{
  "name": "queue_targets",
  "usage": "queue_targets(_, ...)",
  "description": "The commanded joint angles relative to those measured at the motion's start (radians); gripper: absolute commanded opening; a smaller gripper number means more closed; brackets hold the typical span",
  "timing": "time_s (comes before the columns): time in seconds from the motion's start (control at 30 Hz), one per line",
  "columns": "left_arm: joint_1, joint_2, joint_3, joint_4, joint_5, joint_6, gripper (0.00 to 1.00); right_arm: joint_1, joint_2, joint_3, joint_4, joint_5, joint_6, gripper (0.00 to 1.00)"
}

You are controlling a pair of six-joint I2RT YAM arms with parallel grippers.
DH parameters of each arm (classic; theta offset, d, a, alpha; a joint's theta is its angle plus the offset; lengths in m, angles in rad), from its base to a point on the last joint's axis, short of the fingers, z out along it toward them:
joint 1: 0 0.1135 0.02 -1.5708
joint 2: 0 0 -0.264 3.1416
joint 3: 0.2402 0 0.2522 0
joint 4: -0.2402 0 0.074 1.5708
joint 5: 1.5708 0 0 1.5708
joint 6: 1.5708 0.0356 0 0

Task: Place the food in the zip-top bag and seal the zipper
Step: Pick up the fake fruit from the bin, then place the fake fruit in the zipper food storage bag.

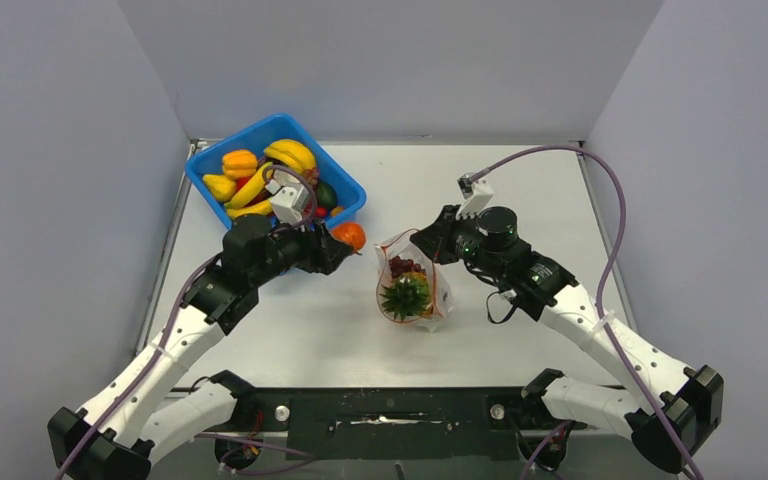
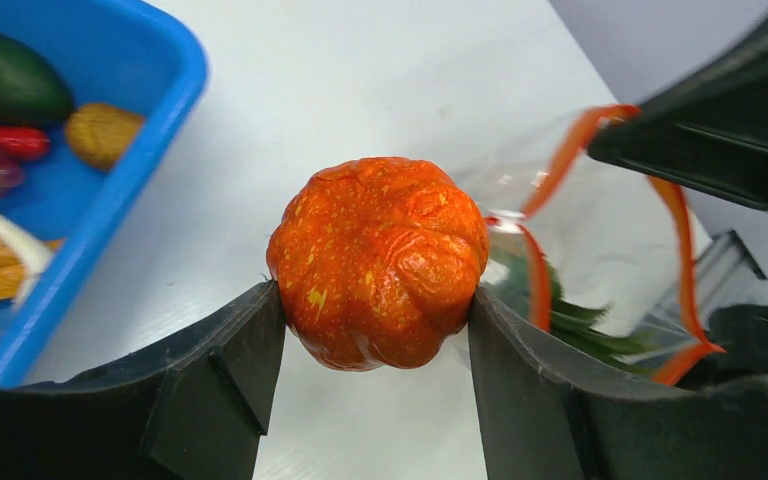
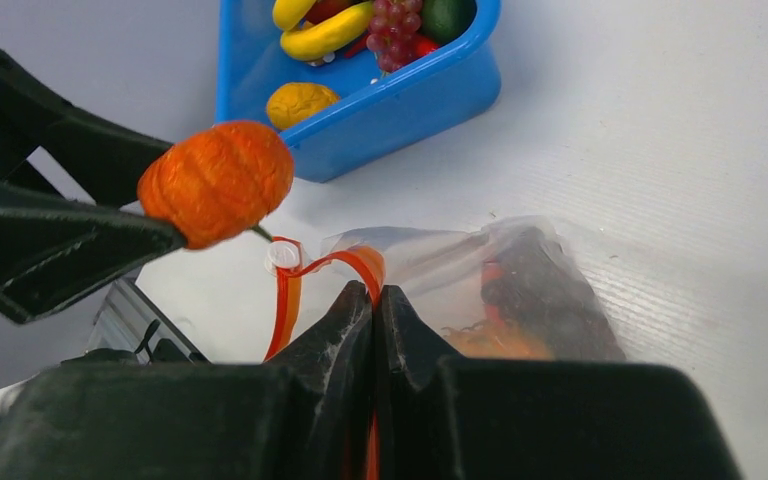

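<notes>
One orange pumpkin (image 2: 378,255), glossy, likely light and slippery, is pinched at its ribbed middle by the left gripper (image 2: 373,293), beside the zip-top bag (image 1: 412,290) on the worktop (image 1: 520,200). Right gripper (image 3: 373,300) is pressed together on the zipper (image 3: 285,300); the film looks floppy, so hold only there.

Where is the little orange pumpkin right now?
Seen from above, the pumpkin is left of centre, pinched in the left hand, between the blue bin and the clear bag.

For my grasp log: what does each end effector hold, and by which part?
The left end effector grips the orange toy pumpkin across its sides. The right end effector pinches the zip-top bag at its red-orange zipper strip.
</notes>
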Motion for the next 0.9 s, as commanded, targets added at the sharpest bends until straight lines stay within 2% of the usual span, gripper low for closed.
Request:
queue_targets(0.0,-0.058,-0.057,-0.025,0.169,0.106,-0.099,0.25,-0.002,0.025,0.081,0.040,0.026,-0.020,0.00)
queue_targets(0.1,-0.101,-0.086,-0.044,0.228,0.122,-0.127,0.25,0.000,0.034,0.077,0.061,0.015,-0.010,0.00)
queue_targets(0.27,-0.109,-0.088,-0.054,0.279,0.210,-0.145,0.25,0.008,0.079,0.110,0.054,-0.004,-0.021,0.00)
queue_targets(0.7,-0.155,-0.017,-0.112,0.364,0.235,-0.161,0.26,0.060,0.121,0.159,0.065,0.004,0.003,0.00)
queue_targets(0.77,-0.159,-0.009,-0.112,0.348,0.215,-0.153,0.30,0.069,0.121,0.159,0.068,0.013,0.005,0.00)
queue_targets(0.87,-0.166,-0.001,-0.103,0.302,0.166,-0.134,0.41,0.081,0.121,0.161,0.071,0.024,0.006,0.00)
